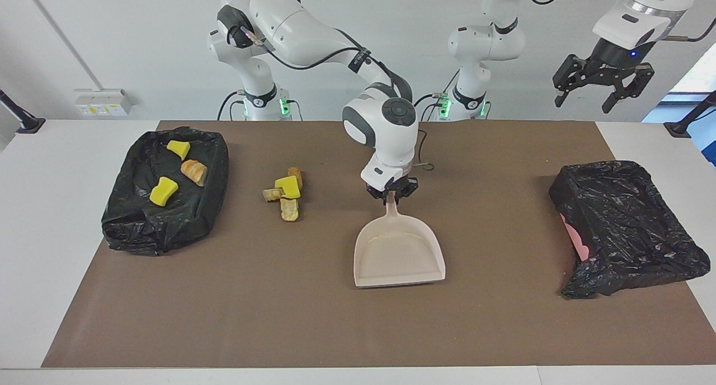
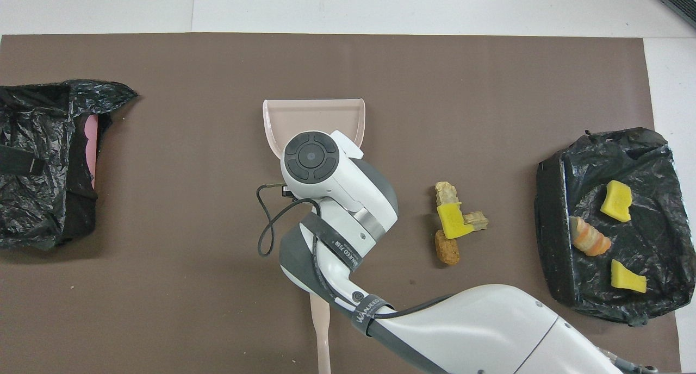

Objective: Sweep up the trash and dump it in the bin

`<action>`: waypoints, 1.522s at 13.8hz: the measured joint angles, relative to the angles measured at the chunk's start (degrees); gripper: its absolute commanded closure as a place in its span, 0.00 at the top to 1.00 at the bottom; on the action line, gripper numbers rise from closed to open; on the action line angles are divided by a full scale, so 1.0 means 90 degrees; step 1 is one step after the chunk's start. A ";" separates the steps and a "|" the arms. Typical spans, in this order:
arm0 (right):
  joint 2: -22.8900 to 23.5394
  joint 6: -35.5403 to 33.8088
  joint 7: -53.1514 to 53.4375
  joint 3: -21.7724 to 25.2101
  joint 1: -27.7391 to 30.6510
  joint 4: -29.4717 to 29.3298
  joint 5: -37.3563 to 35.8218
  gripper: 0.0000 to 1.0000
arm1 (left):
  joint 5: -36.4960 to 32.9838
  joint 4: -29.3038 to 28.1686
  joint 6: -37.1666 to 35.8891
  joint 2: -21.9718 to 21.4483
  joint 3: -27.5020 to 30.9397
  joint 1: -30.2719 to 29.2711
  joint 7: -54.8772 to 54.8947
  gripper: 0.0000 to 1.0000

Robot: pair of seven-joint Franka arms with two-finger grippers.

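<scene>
Holding the dustpan (image 1: 398, 250) by its handle: your right gripper (image 1: 391, 195) has its fingers clamped on it, pan flat on the desk (image 1: 503, 329), mouth facing away from the robots. Four trash chunks (image 1: 286, 193) sit beside the dustpan, toward the right arm's end; three more already lie in the bin (image 1: 165, 189) past them. So pan's long axis runs crosswise to the pile. Left gripper (image 1: 603, 85) waits raised, fingers apart.

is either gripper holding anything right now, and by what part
The right gripper is shut on the dustpan, gripping its handle just above the pan. The left gripper hangs open in the air, holding nothing.
</scene>
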State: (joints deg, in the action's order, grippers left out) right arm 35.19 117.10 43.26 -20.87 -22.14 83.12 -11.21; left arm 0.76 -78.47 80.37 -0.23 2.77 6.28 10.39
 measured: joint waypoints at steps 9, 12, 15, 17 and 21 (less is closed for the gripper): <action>-0.0354 -0.0845 -0.0372 0.0022 0.0123 -0.0080 -0.0022 1.00 | 0.0000 -0.0237 0.0147 -0.0134 -0.0058 0.0014 0.0004 1.00; -0.0795 -0.1609 -0.0652 0.0019 0.0340 -0.0056 0.0060 1.00 | 0.0000 -0.0367 0.0247 -0.0140 -0.0087 0.0016 0.0004 1.00; -0.1617 -0.1866 -0.0799 0.0000 0.0388 0.0478 0.0721 1.00 | 0.0003 -0.0530 0.0543 -0.0111 -0.0114 0.0050 -0.0057 1.00; -0.2382 -0.1913 -0.0800 -0.0053 0.0258 0.1284 0.1133 1.00 | 0.0028 -0.0685 0.0975 -0.0005 -0.0133 0.0233 -0.0277 1.00; -0.3872 -0.1371 -0.0704 -0.0082 -0.0586 0.3456 0.2132 1.00 | 0.0055 -0.1089 0.2105 0.0548 -0.0179 0.1164 -0.1195 1.00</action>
State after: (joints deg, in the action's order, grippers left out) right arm 0.34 104.77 36.92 -21.61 -27.41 114.23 7.98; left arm 1.25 -88.27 99.32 4.71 1.16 16.76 -0.37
